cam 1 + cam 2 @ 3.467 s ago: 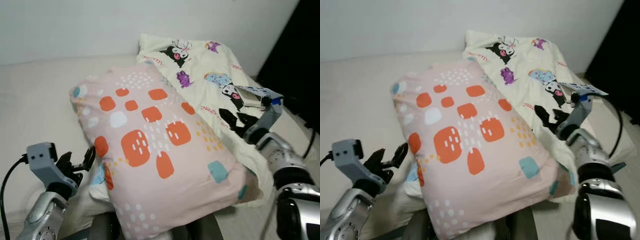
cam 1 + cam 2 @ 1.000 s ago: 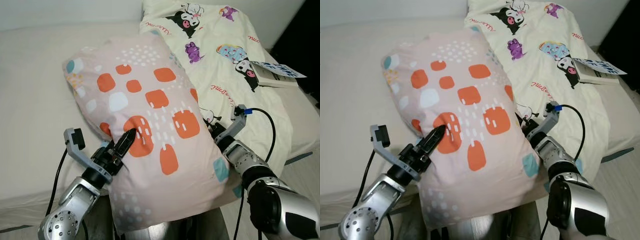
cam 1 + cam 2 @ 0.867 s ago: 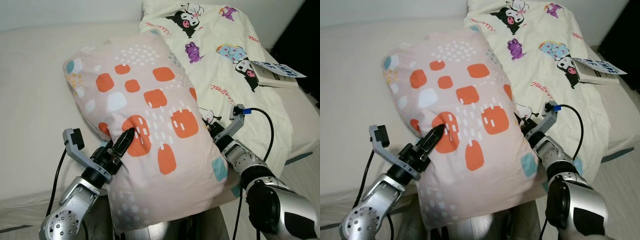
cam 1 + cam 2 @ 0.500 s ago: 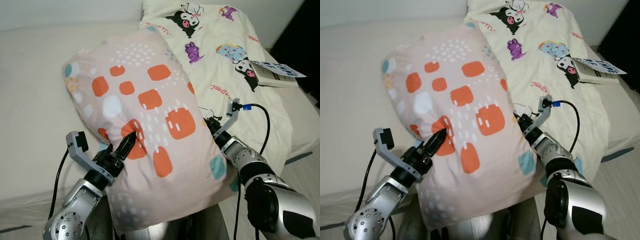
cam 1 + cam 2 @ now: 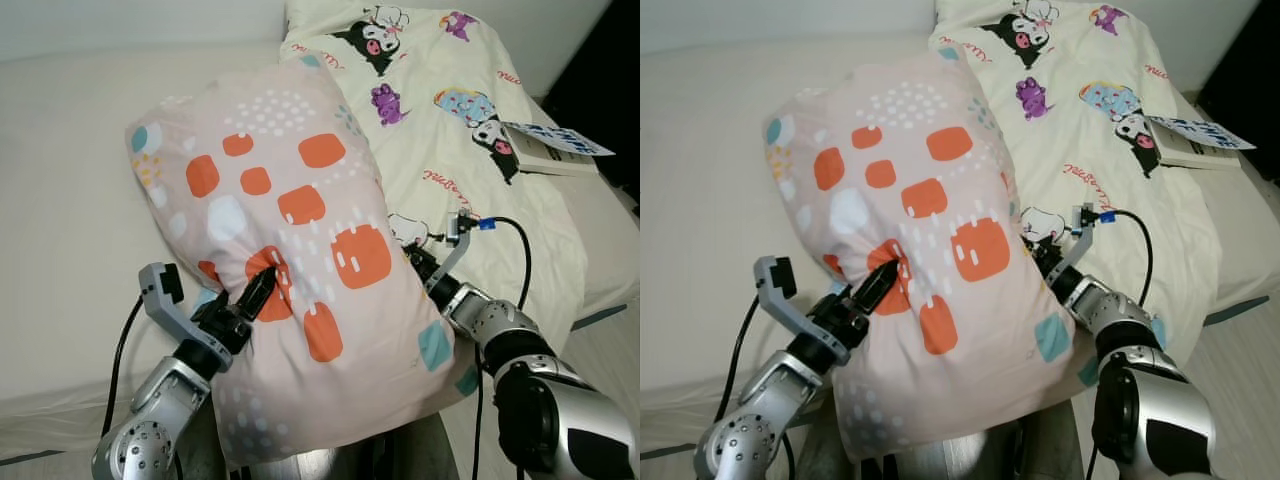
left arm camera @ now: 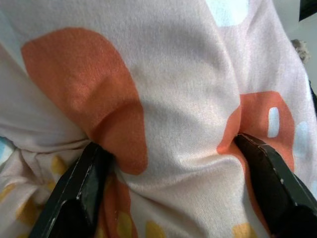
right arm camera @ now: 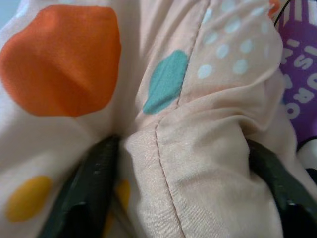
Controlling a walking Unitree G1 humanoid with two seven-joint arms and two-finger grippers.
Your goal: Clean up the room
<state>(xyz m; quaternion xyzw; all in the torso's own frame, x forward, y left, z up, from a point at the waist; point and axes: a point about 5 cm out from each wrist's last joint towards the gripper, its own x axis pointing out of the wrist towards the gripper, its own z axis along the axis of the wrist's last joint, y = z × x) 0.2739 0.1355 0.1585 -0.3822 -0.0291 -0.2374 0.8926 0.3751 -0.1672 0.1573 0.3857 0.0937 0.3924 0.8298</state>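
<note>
A large pink pillow [image 5: 300, 270] with orange, white and teal patches lies across the near middle of the scene, its near end over the robot's body and its far end reaching onto the bed [image 5: 70, 180]. The bed is covered by a plain cream sheet on the left. On the right lies a pale yellow blanket [image 5: 470, 150] printed with cartoon figures, running from the far edge toward the near right.

The left tool [image 5: 255, 292] is at the pillow's near left side. Its black fingers [image 6: 79, 191] are pressed into the fabric on an orange patch, with a fold of the pillowcase bunched between them, so it is clenched on the pillow. In the left wrist view the cloth puckers between the two fingers.

The right tool [image 5: 1040, 262] is at the pillow's right edge, between the pillow and the blanket. Its fingers [image 7: 94, 183] grip the seamed edge of the pillowcase near a teal patch, so it too is grasping the pillow. A black cable loops from the right wrist over the blanket.

A book [image 5: 555, 148] with a blue and white cover rests on the far right part of the blanket, well apart from the pillow.
</note>
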